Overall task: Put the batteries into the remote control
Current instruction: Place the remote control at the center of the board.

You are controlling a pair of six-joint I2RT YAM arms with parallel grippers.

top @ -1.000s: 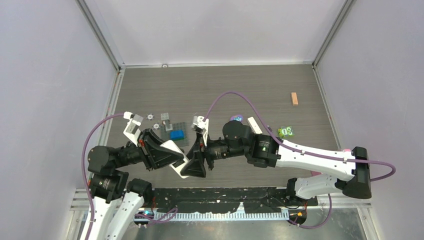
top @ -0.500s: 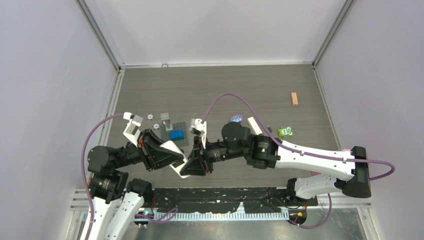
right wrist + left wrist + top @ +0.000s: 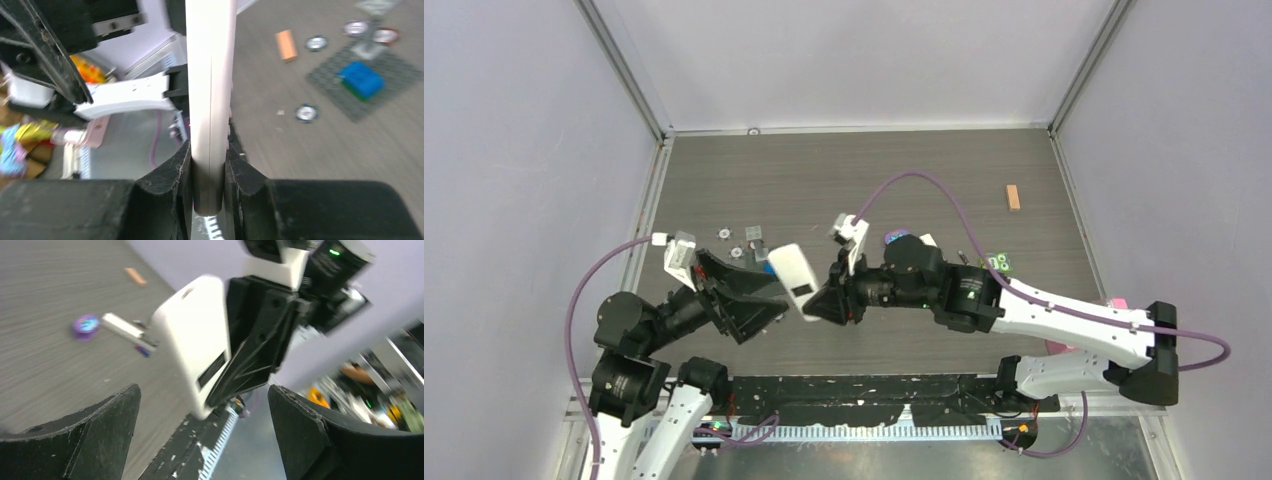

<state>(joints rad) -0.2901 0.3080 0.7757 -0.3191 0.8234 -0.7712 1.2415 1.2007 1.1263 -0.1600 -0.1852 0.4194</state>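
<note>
Left wrist view, left to right: left claw (image 3: 202, 390) is spread wide with nothing held, one finger at each lower corner of frame. On the worktop (image 3: 45, 365) behind, a purple disc (image 3: 86, 324) is seen. A narrow white bar lies flat just beside it, dark bit at the near end. One blue-purple battery (image 3: 142, 349) is seen just beside that end; the other batteries cannot be made out. An orange block (image 3: 135, 276) lies well apart, further back. Nearer centre, the white remote (image 3: 192, 340) control is held up off the worktop, label side shown. It is pinched at its lower end by the right claw (image 3: 208, 160); in the right wrist view both pads are pressed on its flat faces.

Judgement: loading not started, since the task's remote is only held in the right claw and the cell lies well apart from both claws. The step in hand looks like a handover of the remote. After the handover, the left claw should stay open and clear. The right grip should stay firm, with the remote kept square to avoid twist. If set down, it should be placed clear of the battery so nothing gets rolled.
</note>
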